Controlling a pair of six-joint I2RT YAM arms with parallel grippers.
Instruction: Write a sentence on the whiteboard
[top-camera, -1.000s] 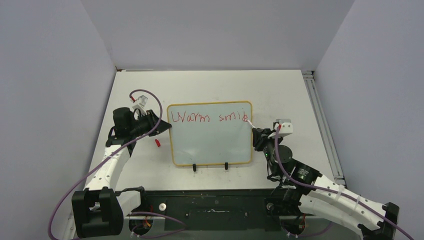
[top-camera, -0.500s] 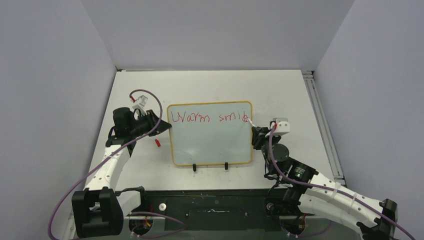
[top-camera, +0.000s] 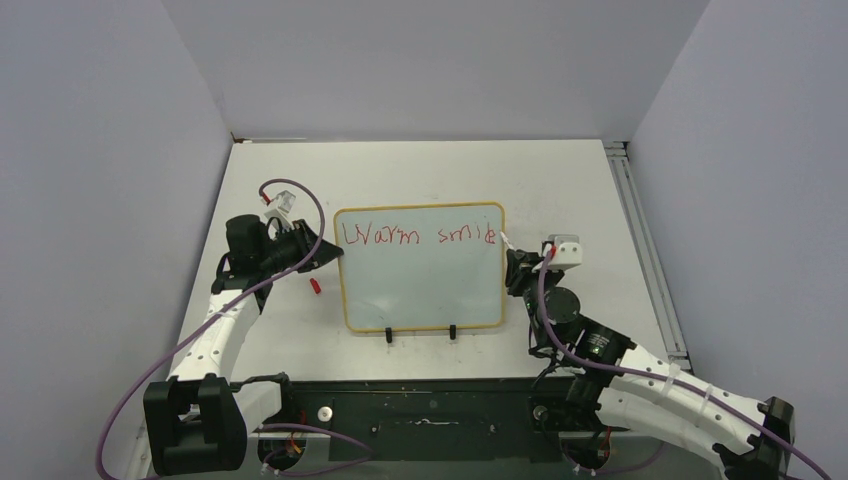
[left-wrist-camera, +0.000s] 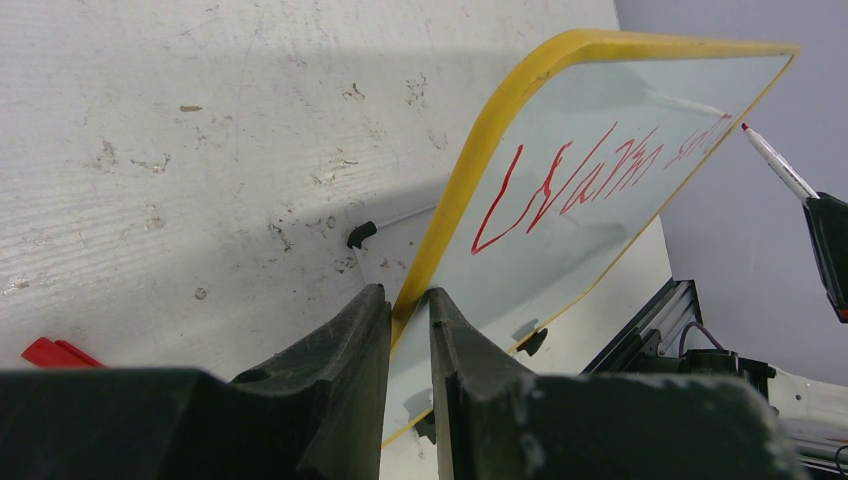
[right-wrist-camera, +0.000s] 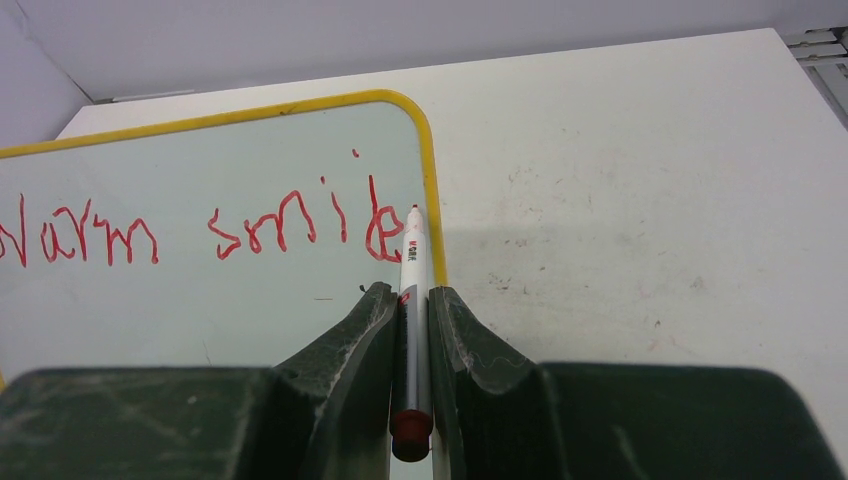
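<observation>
Top cam looks down from behind the rig; both wrist cams sit close, all sharing the whiteboard (top-camera: 420, 285).

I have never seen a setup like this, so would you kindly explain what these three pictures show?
Two robot arms are bolted at the near edge of a white table. One picture looks down from above; the other two come from cameras on the wrists, each looking out between its own jaws. A yellow-framed whiteboard rests on the table. The left gripper pinches its left edge; the right gripper holds a marker, tip by the board's right edge. The writing reads "Warm smile" so far. A small red piece lies beside the board.
</observation>
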